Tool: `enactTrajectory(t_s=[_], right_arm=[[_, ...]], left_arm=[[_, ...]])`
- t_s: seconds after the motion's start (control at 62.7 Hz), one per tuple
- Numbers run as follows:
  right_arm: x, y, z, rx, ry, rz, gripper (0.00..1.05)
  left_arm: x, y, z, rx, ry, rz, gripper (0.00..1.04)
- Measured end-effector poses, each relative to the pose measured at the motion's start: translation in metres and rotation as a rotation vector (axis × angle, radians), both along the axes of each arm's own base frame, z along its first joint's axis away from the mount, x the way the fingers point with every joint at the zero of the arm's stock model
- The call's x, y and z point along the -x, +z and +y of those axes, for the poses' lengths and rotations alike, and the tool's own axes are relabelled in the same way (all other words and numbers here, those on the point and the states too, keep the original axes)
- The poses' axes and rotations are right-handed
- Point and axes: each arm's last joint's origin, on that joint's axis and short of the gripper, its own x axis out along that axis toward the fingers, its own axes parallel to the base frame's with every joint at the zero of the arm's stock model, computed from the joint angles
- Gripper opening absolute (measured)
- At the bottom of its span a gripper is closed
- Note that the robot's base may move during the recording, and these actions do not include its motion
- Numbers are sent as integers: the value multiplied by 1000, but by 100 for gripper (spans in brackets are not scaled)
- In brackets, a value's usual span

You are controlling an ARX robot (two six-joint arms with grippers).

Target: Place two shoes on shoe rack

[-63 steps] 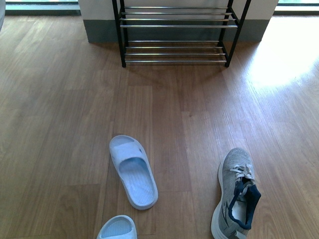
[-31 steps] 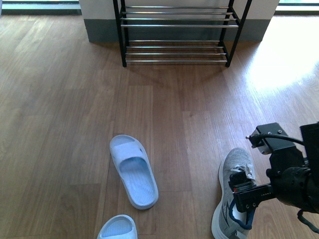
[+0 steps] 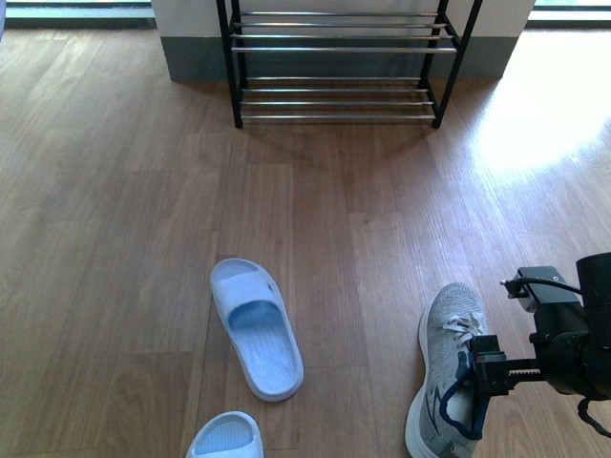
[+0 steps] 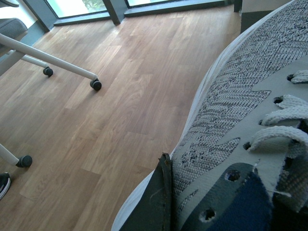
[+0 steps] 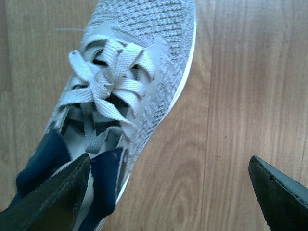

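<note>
One grey sneaker (image 4: 240, 101) with a white sole fills the left wrist view. My left gripper (image 4: 207, 209) is shut on it near the navy collar; one dark finger (image 4: 155, 202) presses its side, the other is hidden. A second grey sneaker (image 3: 449, 358) lies on the floor at the front right, toe towards the shoe rack (image 3: 339, 50) at the far wall. My right gripper (image 3: 480, 377) hangs open over this sneaker's (image 5: 130, 82) collar. In the right wrist view the right gripper (image 5: 168, 185) has one finger over the navy lining and the other over bare floor.
Two pale blue slides lie at the front left, one whole (image 3: 256, 329), one cut off by the frame edge (image 3: 226, 439). Chair legs on casters (image 4: 96, 85) stand on the wood floor beside the left arm. A grey wall base (image 3: 196, 59) runs behind the rack.
My right arm entered from the right and then sank lower and slightly rightward over the floor sneaker's collar. The sneaker and slides have not moved.
</note>
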Motion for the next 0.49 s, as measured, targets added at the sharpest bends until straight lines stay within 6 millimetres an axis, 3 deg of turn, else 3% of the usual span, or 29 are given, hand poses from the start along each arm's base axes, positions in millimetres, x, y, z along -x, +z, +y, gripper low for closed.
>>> enactTrajectory(t_s=[0.287, 0.495], right_arm=[[0, -27, 3, -20, -22, 44, 96], [-2, -35, 10, -43, -54, 20, 67]], left_arm=[[0, 0, 0, 0, 0, 0, 1], [0, 0, 0, 0, 0, 0, 1]])
